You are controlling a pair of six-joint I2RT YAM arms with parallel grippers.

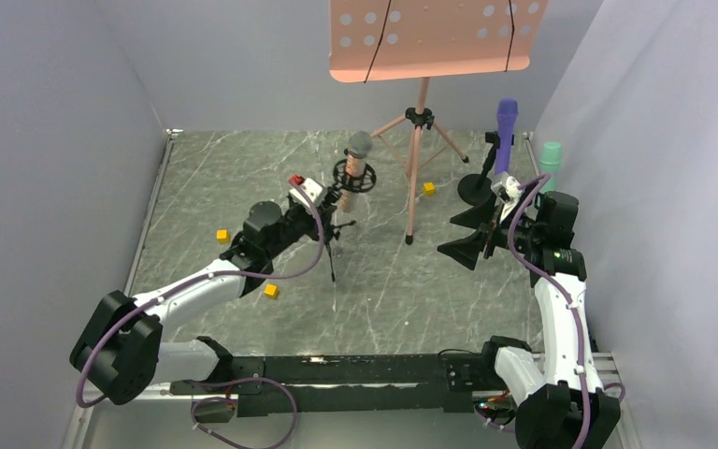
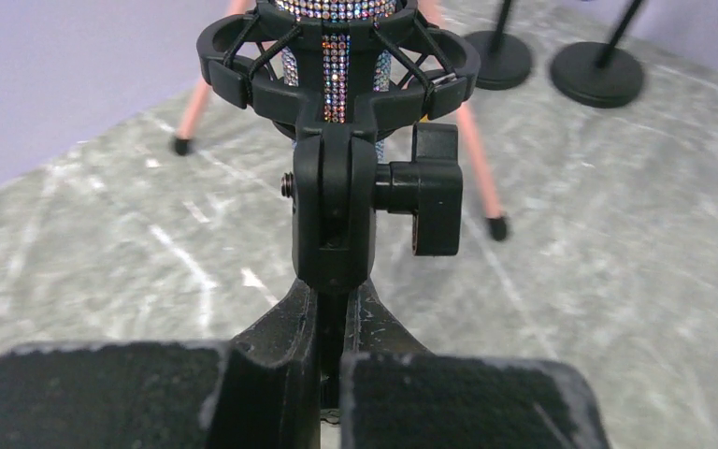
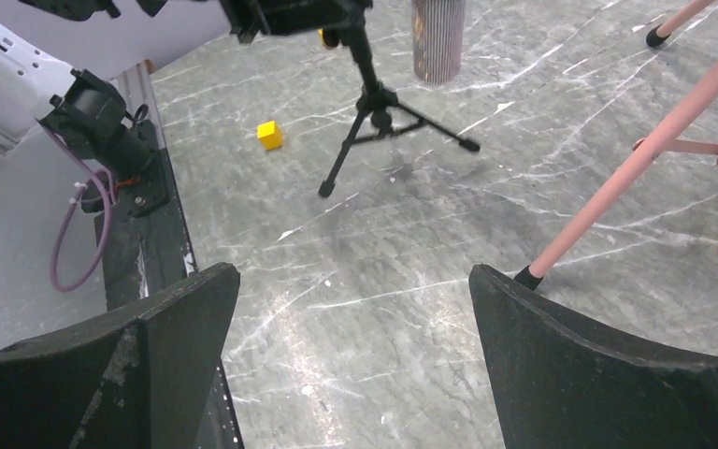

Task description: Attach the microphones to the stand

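Your left fingers (image 2: 103, 393) pinch the stand (image 2: 334, 215) under the glitter mic (image 2: 337, 75); pull crooked and it may tip; right fingers (image 3: 103, 374) spread empty.

Top view high, looking down; wrist views low, close; all share pink tripod (image 1: 415, 178).
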